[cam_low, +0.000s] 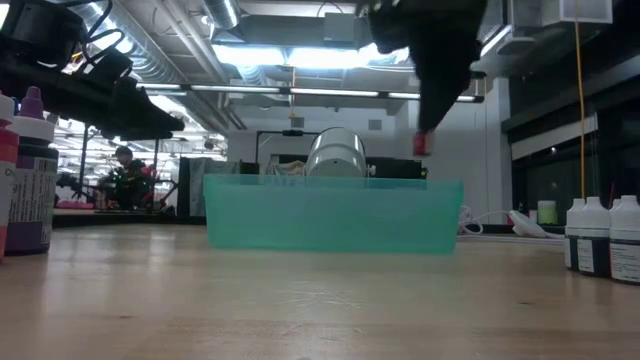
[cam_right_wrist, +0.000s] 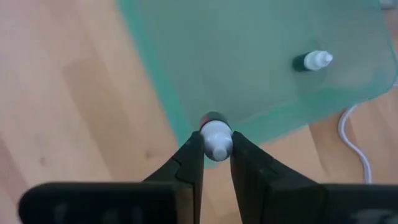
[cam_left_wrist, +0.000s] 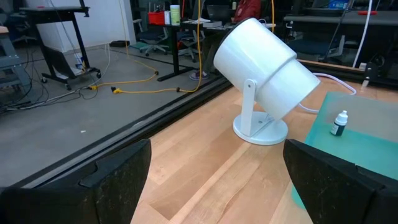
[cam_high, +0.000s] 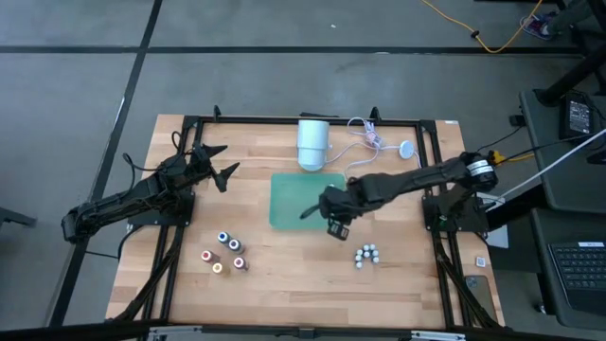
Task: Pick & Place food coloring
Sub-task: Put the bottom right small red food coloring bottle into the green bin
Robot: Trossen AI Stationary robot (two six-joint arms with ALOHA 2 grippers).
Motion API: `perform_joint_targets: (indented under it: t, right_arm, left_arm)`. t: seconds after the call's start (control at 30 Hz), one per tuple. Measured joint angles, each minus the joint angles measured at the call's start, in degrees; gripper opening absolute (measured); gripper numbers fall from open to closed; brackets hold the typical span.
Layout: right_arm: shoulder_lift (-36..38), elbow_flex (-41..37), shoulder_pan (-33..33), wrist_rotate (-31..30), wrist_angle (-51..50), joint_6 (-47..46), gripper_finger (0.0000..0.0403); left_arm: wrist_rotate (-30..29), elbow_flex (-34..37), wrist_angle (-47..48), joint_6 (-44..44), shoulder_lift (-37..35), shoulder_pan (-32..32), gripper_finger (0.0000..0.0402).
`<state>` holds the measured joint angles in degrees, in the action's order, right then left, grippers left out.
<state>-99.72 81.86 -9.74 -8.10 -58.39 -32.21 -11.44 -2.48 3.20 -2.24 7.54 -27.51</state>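
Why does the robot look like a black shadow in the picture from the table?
In the low view bright ceiling lights shine from behind, so the right gripper shows as a dark shape above the green tray; the near bottles at the edge look blurry.

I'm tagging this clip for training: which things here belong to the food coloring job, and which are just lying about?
Job:
- bottle held in the right pincer
- bottle in tray
- green tray
- coloured-top bottles
- white-top bottles

Lying about:
- white lamp
- white cable
- left pincer, waiting open
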Motion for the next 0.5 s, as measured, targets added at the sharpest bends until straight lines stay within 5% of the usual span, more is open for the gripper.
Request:
perform_joint_targets:
  t: [0.5]
  right_arm:
    - [-9.4, 1.8, 8.6, -2.0, 3.0, -11.2, 0.0073]
  left_arm:
    - [0.0, 0.0, 0.0, 0.0, 0.0, 0.0, 0.0361]
